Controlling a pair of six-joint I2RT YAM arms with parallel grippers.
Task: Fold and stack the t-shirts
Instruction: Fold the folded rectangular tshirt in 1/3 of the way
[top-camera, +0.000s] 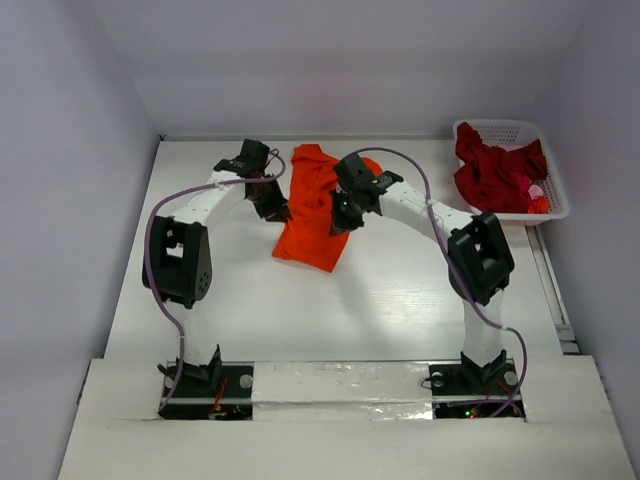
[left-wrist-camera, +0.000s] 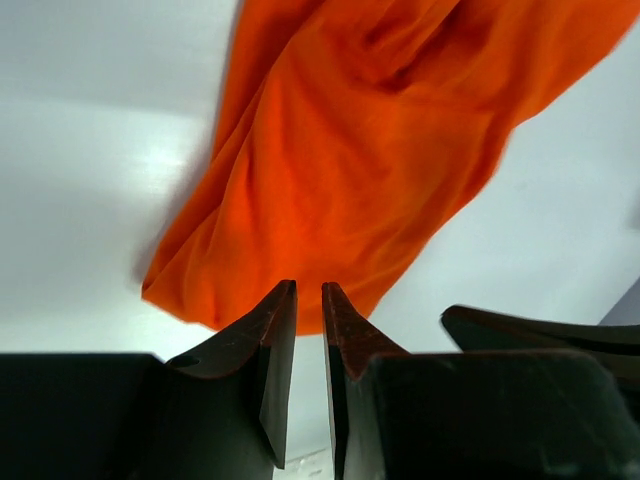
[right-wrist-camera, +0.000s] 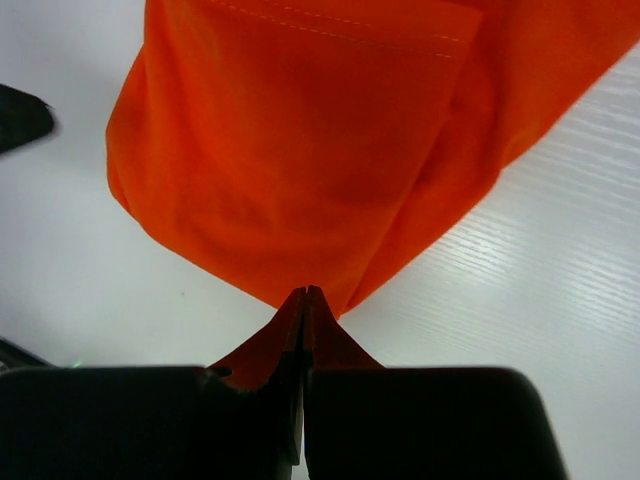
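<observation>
Right gripper (right-wrist-camera: 305, 292) is clenched, jaws meeting on nothing above the orange t-shirt (right-wrist-camera: 300, 150). Left gripper (left-wrist-camera: 309, 287) shows a thin slit between its jaws at the cloth's edge; it has no fabric. The shirt is bunched on the table (top-camera: 400, 300) between both arms. Risk: lifting on one pinch, so it swings and crumples. Crimson t-shirt (top-camera: 495, 165) sits in the basket (top-camera: 556, 190), far right.

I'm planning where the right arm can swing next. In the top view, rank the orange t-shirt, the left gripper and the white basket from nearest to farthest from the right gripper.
1. The orange t-shirt, mid-table, right at the right gripper.
2. The left gripper, across the shirt on its left side.
3. The white basket, far right corner.
</observation>
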